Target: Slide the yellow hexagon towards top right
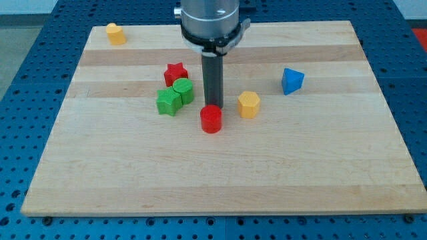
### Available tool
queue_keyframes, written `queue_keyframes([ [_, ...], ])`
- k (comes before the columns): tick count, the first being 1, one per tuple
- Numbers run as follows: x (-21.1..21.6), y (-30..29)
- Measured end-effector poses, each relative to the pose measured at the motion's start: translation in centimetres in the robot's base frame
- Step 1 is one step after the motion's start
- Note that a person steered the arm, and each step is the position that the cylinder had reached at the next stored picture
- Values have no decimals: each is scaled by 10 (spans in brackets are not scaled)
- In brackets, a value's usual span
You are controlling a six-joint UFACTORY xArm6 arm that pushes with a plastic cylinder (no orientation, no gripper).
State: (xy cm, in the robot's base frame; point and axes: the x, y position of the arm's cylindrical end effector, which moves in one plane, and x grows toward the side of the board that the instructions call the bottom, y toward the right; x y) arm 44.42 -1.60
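The yellow hexagon [249, 105] lies near the board's middle. My tip [213, 105] stands to its left, a short gap away and not touching it. The tip's very end sits just behind the top edge of a red cylinder [211, 119], which lies below it in the view and to the lower left of the hexagon.
A red star [175, 73], a green cylinder [183, 90] and a green star [169, 102] cluster left of the rod. A blue block [292, 81] lies up and right of the hexagon. Another yellow block [116, 33] sits at the wooden board's [220, 187] top left corner.
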Motion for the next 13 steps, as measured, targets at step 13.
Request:
queue_keyframes([
  [13, -145, 149],
])
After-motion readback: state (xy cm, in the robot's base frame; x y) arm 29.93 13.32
